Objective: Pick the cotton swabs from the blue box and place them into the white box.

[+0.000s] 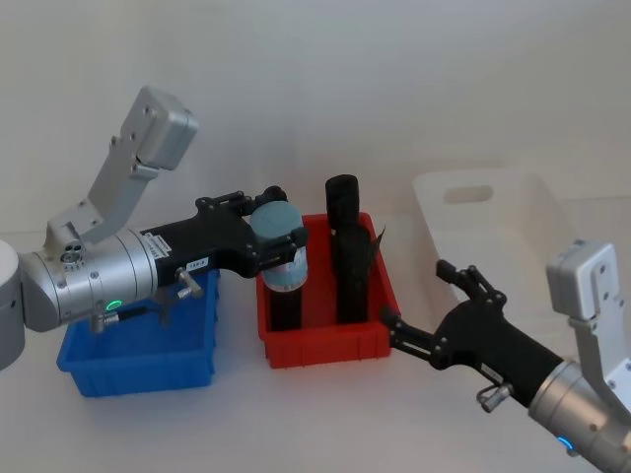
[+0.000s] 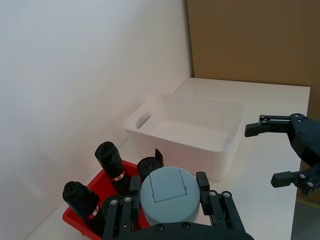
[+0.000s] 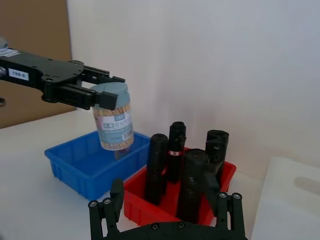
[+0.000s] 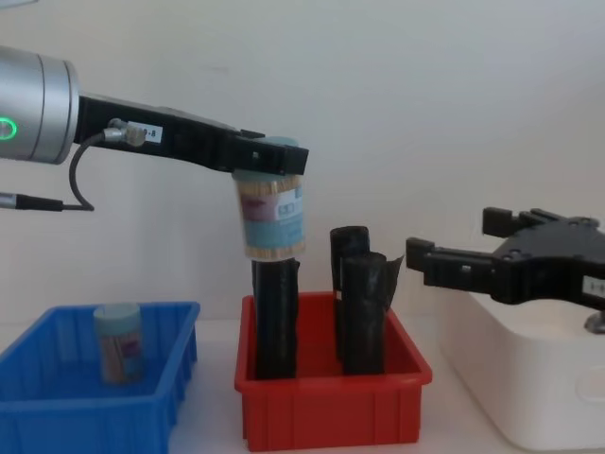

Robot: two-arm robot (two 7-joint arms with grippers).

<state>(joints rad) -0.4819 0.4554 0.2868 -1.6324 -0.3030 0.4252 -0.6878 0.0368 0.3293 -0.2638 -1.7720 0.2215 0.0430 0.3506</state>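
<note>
The held jar [image 4: 272,213], clamped in the left gripper [image 4: 269,156], hangs over the red bin [image 4: 331,411], its base close above the top of one black roll [image 4: 274,317]. More rolls stand upright in the bin on the side toward the white box [image 4: 529,378]. The right gripper [image 1: 414,294], fingers spread, hovers between bin and white box. The white box is open-topped, with free room inside
</note>
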